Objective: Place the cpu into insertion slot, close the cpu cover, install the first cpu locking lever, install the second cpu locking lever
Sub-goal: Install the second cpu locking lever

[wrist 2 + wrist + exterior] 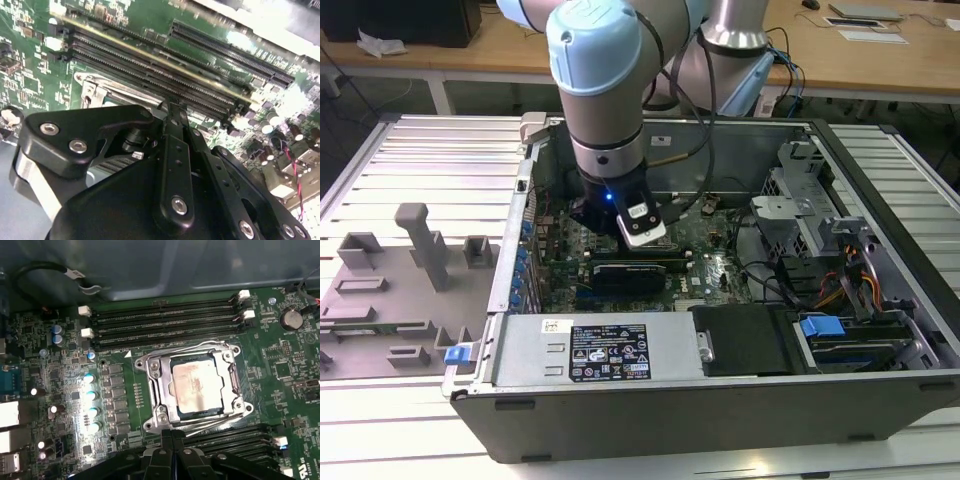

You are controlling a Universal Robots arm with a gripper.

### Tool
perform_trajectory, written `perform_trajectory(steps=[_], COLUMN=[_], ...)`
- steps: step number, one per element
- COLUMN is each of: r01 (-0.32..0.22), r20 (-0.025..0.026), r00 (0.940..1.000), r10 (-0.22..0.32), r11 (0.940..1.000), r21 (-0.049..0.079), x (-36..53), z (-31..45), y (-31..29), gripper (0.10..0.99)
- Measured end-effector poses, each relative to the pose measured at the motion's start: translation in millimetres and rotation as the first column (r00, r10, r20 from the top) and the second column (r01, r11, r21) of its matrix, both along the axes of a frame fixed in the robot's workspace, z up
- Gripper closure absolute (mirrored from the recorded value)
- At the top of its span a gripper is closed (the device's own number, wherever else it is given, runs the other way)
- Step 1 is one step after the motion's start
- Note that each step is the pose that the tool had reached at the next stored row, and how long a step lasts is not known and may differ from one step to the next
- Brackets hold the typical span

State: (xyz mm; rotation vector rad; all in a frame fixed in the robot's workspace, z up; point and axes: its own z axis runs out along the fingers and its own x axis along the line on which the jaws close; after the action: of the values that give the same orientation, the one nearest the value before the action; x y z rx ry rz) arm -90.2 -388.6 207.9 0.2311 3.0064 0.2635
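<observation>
In the exterior view I have one arm reaching down into one open computer case (880, 190), its gripper (620, 232) low over the green motherboard (715, 265). One grey fixture plate (390, 290) lies beside the case, toward the exterior view's left.

In the second wrist view the gripper (172, 107) has its two black fingers (174, 150) pressed together with nothing between them, the tips just above the board beside the memory slots (160, 70). A corner of silvery socket metal (92, 90) shows beyond the finger housing.

In the first wrist view I count one cpu (196, 388), seated flat in the socket, and one cpu cover (155, 385) lying down around it, the chip showing through its window. Two wire locking levers (210, 424) run along the socket edges. Four memory slots (165, 325) sit on the far side of the socket. The joined fingertips (171, 436) sit just at the socket's near edge.
</observation>
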Motion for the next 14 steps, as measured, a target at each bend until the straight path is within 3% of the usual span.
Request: perform_trajectory(steps=[3, 6, 10, 14], r01=[0.000, 0.000, 0.000, 0.000], r20=[0.0000, 0.0001, 0.0000, 0.0000], r00=[1.0000, 1.0000, 1.0000, 1.0000], r10=[0.000, 0.000, 0.000, 0.000], r11=[0.9991, 0.9980, 0.9977, 0.9963], r21=[0.042, 0.062, 0.067, 0.086], x=[-0.2, -1.5, -8.6, -12.3], z=[-2.5, -6.1, -8.9, -11.2], y=[-2.7, -4.5, -4.6, -4.5], gripper=[0.980, 0.980, 0.980, 0.980])
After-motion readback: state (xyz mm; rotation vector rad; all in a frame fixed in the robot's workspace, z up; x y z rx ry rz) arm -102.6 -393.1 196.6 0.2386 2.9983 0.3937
